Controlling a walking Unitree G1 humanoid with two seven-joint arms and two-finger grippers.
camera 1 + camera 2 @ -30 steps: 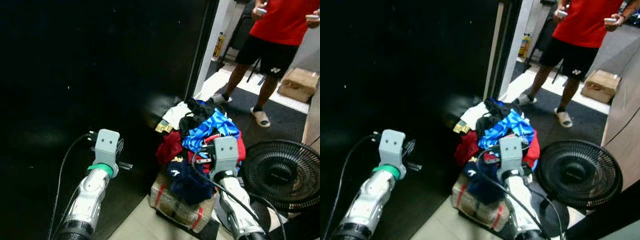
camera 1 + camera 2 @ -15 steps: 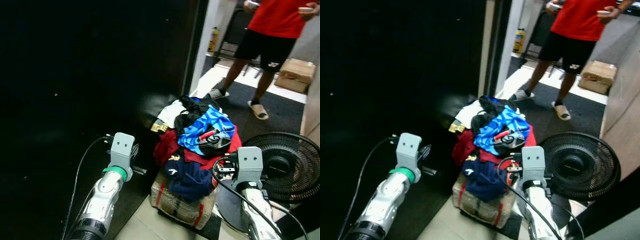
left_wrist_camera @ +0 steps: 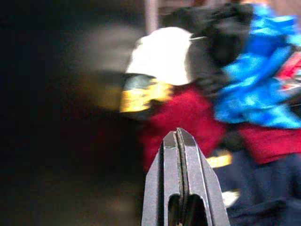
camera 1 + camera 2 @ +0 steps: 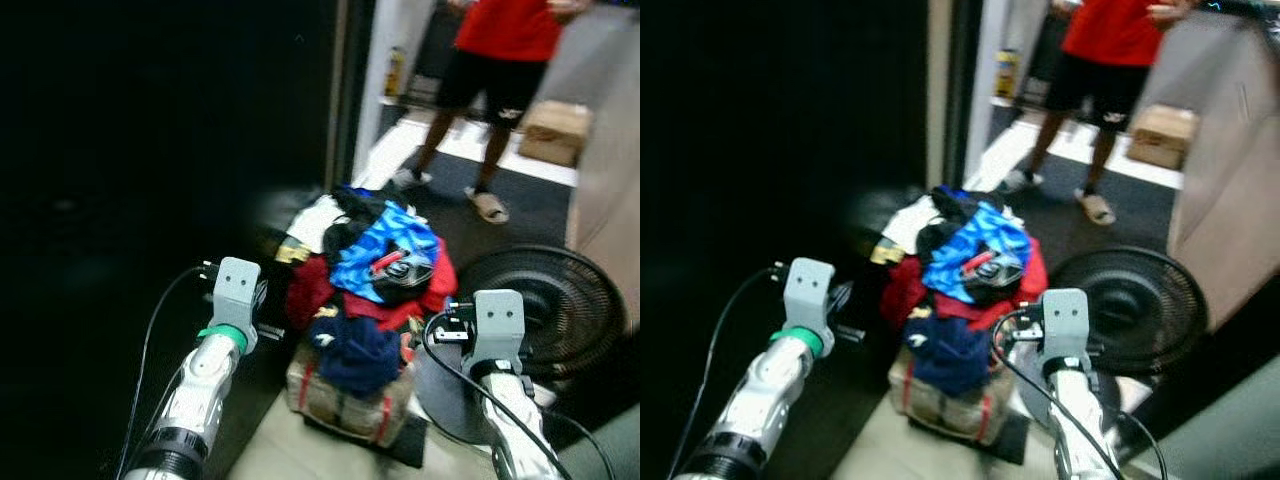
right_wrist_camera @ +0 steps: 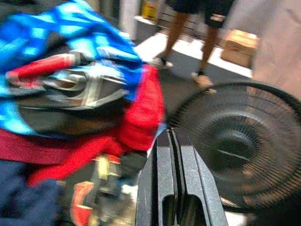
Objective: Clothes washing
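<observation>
Left tool fingers pressed together, empty, raised before clothes pile. Right tool fingers together, empty, just right of pile, near black fan. Pile heaped on woven basket on floor. Person stands beyond.

Person cropped above the chest

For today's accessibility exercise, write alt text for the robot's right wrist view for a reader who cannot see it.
The robot's right hand, its two black fingers pressed shut, points between a heap of blue, red and navy clothes and a round black floor fan. A person's bare legs in sandals stand beyond, near a brown cardboard box.
</observation>
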